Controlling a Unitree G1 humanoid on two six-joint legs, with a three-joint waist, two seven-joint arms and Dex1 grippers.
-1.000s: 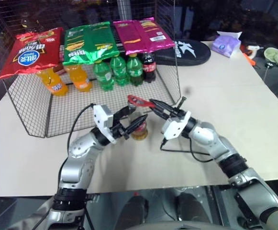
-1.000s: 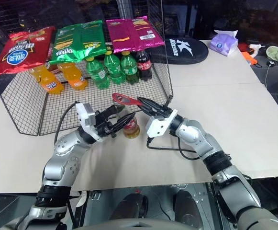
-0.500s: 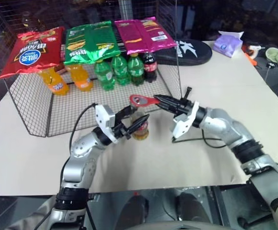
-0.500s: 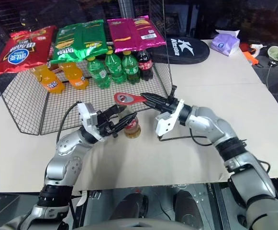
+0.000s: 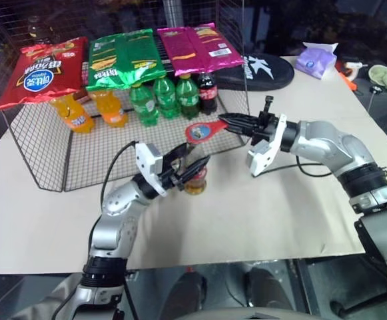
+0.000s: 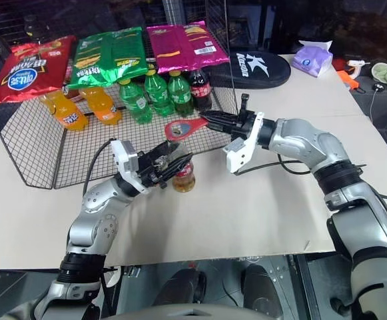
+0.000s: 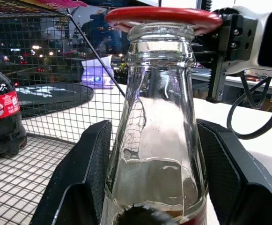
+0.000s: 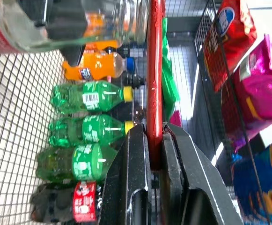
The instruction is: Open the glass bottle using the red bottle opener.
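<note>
The glass bottle [image 5: 194,180] stands upright on the table just in front of the wire rack, amber liquid low in it and a red label. My left gripper [image 5: 188,168] is shut on the glass bottle, a black finger [image 7: 86,164] pressing on each side below the neck [image 7: 157,108]. The red bottle opener [image 5: 204,130] is held level by its handle in my right gripper [image 5: 236,123], which is shut on it. Its loop head [image 7: 164,16] lies right over the bottle's mouth. In the right wrist view the opener [image 8: 154,70] shows edge-on between the fingers [image 8: 135,183].
A wire rack [image 5: 46,150] behind the bottle holds orange soda bottles [image 5: 73,113], green bottles [image 5: 160,99] and a cola bottle [image 5: 208,92], with chip bags [image 5: 123,59] on top. A black case [image 5: 263,70] and a purple pack [image 5: 315,61] lie far right.
My right arm has lifted and swung out to the right, rolling the opener so its loop head faces up more. The left gripper and the bottle have stayed put.
</note>
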